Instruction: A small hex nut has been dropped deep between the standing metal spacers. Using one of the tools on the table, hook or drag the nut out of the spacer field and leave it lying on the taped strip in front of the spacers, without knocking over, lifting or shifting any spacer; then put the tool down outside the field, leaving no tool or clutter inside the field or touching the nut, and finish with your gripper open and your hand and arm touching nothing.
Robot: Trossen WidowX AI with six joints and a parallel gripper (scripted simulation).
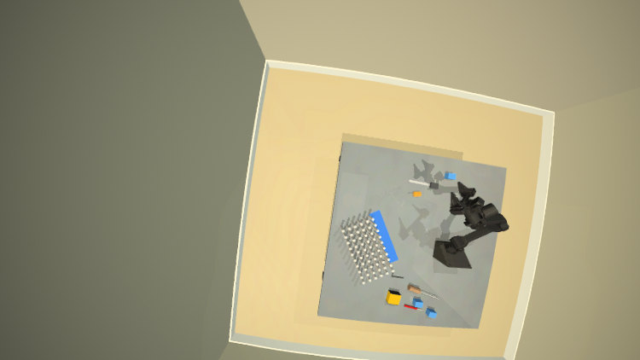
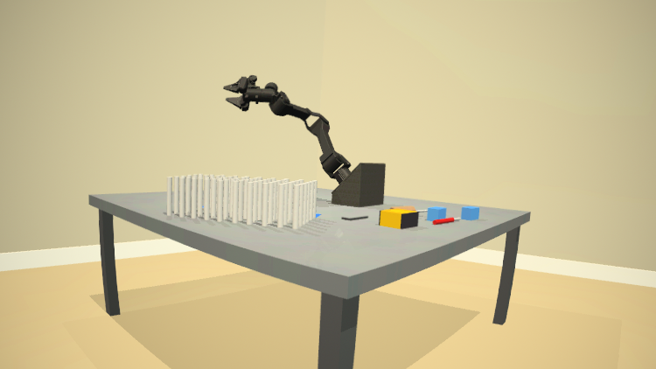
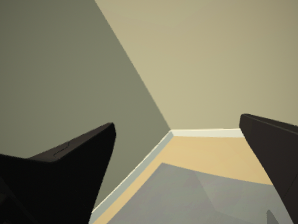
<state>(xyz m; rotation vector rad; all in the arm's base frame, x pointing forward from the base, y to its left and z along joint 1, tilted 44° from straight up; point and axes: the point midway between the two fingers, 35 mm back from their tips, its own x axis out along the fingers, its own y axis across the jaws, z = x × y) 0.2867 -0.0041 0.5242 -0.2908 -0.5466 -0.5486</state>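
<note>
The white standing spacers (image 1: 366, 249) (image 2: 219, 201) form a dense upright field. The blue taped strip (image 1: 386, 237) (image 2: 317, 215) lies along their side facing the arm. I cannot make out the nut. A tool with a pale shaft and dark handle (image 1: 433, 185) and a small orange-handled tool (image 1: 416, 194) lie beyond the strip. A thin black angled tool (image 1: 397, 276) (image 2: 354, 218), a wooden-handled tool (image 1: 414, 289) and a red-handled tool (image 1: 410, 306) (image 2: 443, 220) lie beyond the field's other end. My gripper (image 1: 455, 188) (image 2: 224, 93) (image 3: 178, 125) is open and empty, high above the table.
A yellow and black block (image 1: 393, 298) (image 2: 392, 218) sits near the wooden-handled tool. Two blue cubes (image 1: 417, 303) (image 1: 431, 312) (image 2: 436, 213) (image 2: 470, 212) are beside the red-handled tool. Another blue cube (image 1: 450, 176) is by the dark handle. The arm's base (image 1: 451, 255) (image 2: 371, 183) stands on the table.
</note>
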